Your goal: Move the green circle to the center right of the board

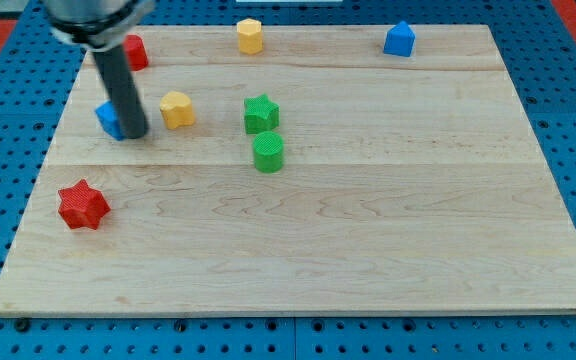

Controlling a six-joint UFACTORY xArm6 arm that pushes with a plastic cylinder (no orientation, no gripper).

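None of the job is done: the green circle point(268, 152) sits mid-board under the green star point(261, 114), my tip point(134, 134) far left touching a blue block point(109, 119), no fingers here.

Counter point(388, 220): pale wood, visible grain, matt. Green circle point(268, 152): ribbed plastic look, matt. Rod point(120, 85): dark, smooth, slight sheen.
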